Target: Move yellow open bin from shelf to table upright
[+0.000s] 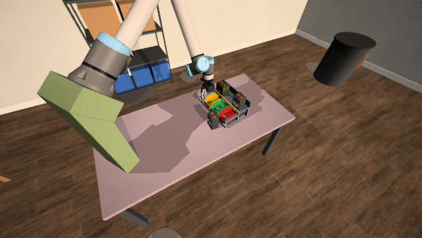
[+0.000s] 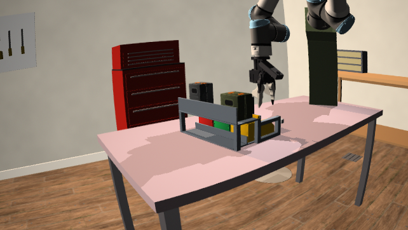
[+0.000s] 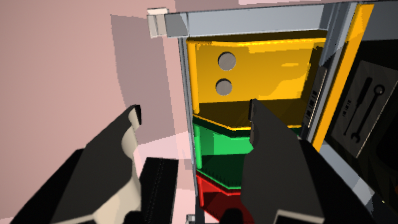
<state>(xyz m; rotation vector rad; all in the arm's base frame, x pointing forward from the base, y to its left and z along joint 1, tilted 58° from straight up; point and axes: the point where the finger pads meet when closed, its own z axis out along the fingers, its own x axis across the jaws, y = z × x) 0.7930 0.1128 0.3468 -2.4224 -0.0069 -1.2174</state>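
Note:
The yellow open bin [image 1: 212, 98] [image 2: 248, 133] [image 3: 265, 80] sits upright in the grey shelf [image 2: 208, 111] [image 3: 255, 21], at the end of a row of bins. Two grey round parts [image 3: 227, 61] [image 3: 223, 87] lie in it. My gripper [image 1: 204, 97] [image 2: 266, 105] [image 3: 194, 103] is open and empty, pointing down above the shelf's bin side. In the wrist view one finger is over the table outside the shelf rail, and the other overlaps the yellow bin's edge nearest the green bin. The fingers hang clear above the bin.
A green bin [image 1: 219, 107] [image 2: 221, 124] [image 3: 220, 142] is beside the yellow one, then a red bin [image 1: 228, 115] [image 3: 220, 197]. Dark cases [image 1: 223, 87] [image 1: 239, 100] stand behind the bins. Another case [image 1: 212, 120] [image 3: 159, 185] stands outside the shelf near the red bin.

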